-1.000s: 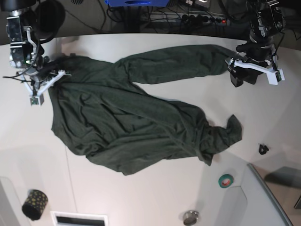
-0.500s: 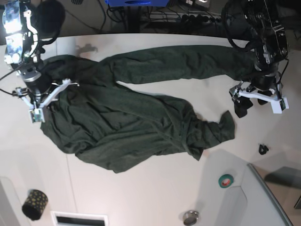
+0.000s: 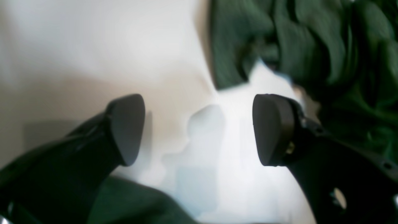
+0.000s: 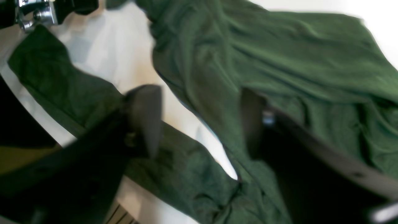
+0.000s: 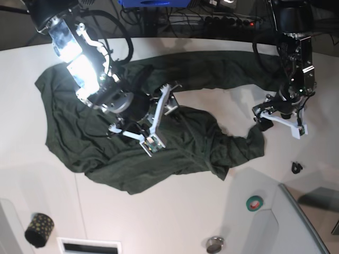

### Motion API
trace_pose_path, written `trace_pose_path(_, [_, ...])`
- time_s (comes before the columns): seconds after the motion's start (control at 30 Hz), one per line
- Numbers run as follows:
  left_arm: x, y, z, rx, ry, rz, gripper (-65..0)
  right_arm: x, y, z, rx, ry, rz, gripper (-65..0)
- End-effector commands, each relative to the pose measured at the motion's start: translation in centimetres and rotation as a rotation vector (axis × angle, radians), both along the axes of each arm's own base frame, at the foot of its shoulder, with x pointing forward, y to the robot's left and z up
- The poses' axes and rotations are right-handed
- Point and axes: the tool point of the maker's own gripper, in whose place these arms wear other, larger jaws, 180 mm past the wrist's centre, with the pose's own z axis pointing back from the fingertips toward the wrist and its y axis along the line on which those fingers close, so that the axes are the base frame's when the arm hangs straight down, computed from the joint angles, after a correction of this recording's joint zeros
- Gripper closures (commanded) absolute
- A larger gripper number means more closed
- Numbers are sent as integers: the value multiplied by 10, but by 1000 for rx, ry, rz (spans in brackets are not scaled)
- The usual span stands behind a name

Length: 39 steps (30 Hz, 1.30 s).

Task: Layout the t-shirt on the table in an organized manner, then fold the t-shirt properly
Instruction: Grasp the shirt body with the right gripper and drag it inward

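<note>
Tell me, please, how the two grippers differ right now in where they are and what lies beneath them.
The right gripper is over the middle of the t-shirt, cloth below its jaws; the left gripper is at the shirt's edge, over bare table. The right arm reaches far inward; the left stays at its side. Both are open and hold nothing.

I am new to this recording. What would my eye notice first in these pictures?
First, the crumpled dark green t-shirt spread across the middle of the white table. Then the right gripper, its fingers open, hanging above the shirt's centre, while the left gripper is open over bare table beside the shirt's edge.
</note>
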Motion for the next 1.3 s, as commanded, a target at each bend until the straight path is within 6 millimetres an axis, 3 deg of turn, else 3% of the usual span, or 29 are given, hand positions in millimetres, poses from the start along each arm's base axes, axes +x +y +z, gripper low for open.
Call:
trace_pose_path(0.0, [6, 12, 24, 53, -65, -21, -515, 14, 7, 11, 20, -41, -3, -411])
trace_pose_path(0.1, [-20, 33, 38, 117, -65, -20, -515, 25, 32, 10, 22, -37, 37, -371])
trace_pose_path(0.2, [-58, 77, 54, 174, -65, 88, -515, 33, 60, -1, 4, -2, 67, -363])
trace_pose_path(0.3, [-87, 107, 76, 232, -79, 126, -515, 43, 88, -11, -16, 11, 66, -365])
trace_pose_path(0.4, [-114, 127, 97, 281, -93, 150, -444, 42, 114, -19, -23, -11, 95, -366])
trace_pose_path(0.47, [-129, 139, 110, 314, -104, 200, -369, 44, 122, -27, -46, -25, 92, -368])
trace_pose_path(0.6, [-151, 154, 125, 351, -113, 264, -248, 58, 117, -39, -77, -58, 29, -368])
trace_pose_path(0.77, [-155, 154, 124, 348, -111, 273, -237, 65, 117, -37, -70, -83, 21, -368])
trace_pose_path(0.87, [-139, 133, 125, 327, -138, 217, -235, 65, 114, -37, -70, -79, 14, -368])
trace_pose_path(0.93, [-114, 94, 121, 291, -158, 98, -235, 65, 111, -32, -50, -78, -1, -368])
trace_pose_path(1.1, [-56, -26, 99, 97, -227, -132, -245, 56, 53, -39, -22, 29, -150, -366])
trace_pose_path(1.2, [-38, -56, 75, -19, -190, -87, -262, 52, 4, -39, -15, 24, -244, -366])
trace_pose_path(1.27, [-26, -74, 63, -93, -149, -67, -344, 51, -35, -39, -30, 12, -308, -366])
